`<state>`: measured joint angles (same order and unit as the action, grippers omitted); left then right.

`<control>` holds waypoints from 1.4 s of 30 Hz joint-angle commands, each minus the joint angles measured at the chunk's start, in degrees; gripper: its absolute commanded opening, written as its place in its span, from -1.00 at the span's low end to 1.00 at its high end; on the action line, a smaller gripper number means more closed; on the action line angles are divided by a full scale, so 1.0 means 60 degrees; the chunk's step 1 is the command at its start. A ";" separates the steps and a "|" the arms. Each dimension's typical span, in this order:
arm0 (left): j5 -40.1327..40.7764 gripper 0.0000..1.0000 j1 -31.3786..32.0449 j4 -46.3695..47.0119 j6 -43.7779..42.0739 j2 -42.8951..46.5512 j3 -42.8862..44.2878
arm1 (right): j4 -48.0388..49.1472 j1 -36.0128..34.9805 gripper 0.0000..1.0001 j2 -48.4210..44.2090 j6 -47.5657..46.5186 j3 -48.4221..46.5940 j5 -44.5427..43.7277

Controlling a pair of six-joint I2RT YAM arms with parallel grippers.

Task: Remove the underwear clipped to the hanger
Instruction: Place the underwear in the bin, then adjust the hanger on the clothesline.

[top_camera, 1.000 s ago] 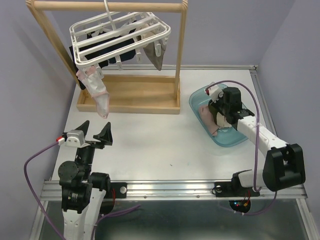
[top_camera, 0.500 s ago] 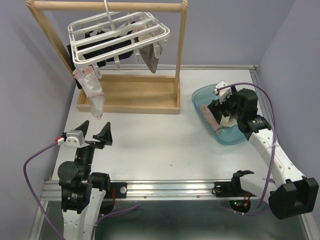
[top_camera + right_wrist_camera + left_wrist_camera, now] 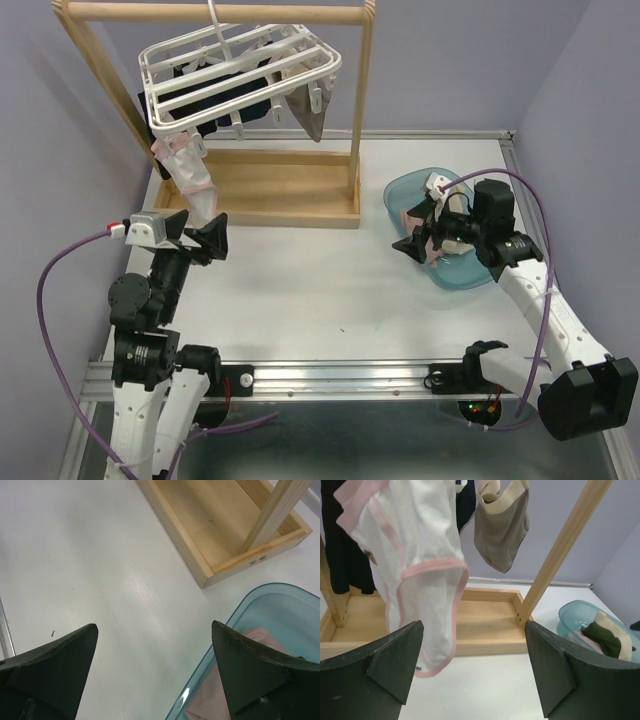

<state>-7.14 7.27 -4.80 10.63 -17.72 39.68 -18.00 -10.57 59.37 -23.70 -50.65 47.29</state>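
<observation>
The white hanger (image 3: 245, 70) hangs tilted from the wooden rail. Clipped to it are a white pink-trimmed underwear (image 3: 190, 178) (image 3: 425, 575), a dark one (image 3: 222, 100) (image 3: 340, 555) and a grey-beige one (image 3: 308, 115) (image 3: 501, 527). My left gripper (image 3: 198, 236) (image 3: 474, 670) is open and empty; the pink-trimmed piece dangles just ahead of its left finger (image 3: 385, 660). My right gripper (image 3: 420, 232) (image 3: 155, 665) is open and empty over the left rim of the teal basin (image 3: 400, 190) (image 3: 280, 605). In the basin lie pink cloth (image 3: 260, 642) and a dark olive piece (image 3: 600, 635).
The wooden rail stand has a shallow tray base (image 3: 270, 190) (image 3: 485, 620) (image 3: 220, 525) and an upright post (image 3: 358, 110) (image 3: 560, 550) between the hanger and the basin. Purple walls close in on three sides. Cables loop beside both arms.
My right gripper opened, let go of the dark olive piece in the basin and drew back to its left rim. My left arm rose and moved forward to the dangling pink-trimmed piece.
</observation>
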 commanded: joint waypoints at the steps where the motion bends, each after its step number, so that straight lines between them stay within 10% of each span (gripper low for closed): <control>1: -0.0275 0.82 -0.0054 0.0931 0.0263 -0.0957 0.1163 | -0.0003 0.0018 1.00 -0.0242 0.0142 -0.0303 0.0586; 25: 0.1732 0.21 -0.0127 0.0579 -0.0307 -0.3493 0.2806 | -0.0076 0.0003 1.00 -0.0770 0.0010 -0.0156 0.0849; 32: 0.0532 -0.95 -0.0142 0.1165 -0.0687 -0.3449 0.2820 | -0.0091 0.0003 1.00 -0.0770 0.0010 -0.0171 0.0908; 42: -0.2470 -1.00 -0.0142 0.2307 -0.0074 -0.2629 0.2644 | -0.0106 0.0003 1.00 -0.0740 0.0054 -0.0200 0.0966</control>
<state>-12.86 6.63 1.50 8.27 -34.98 55.46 -18.98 -10.57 55.77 -23.57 -50.65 51.57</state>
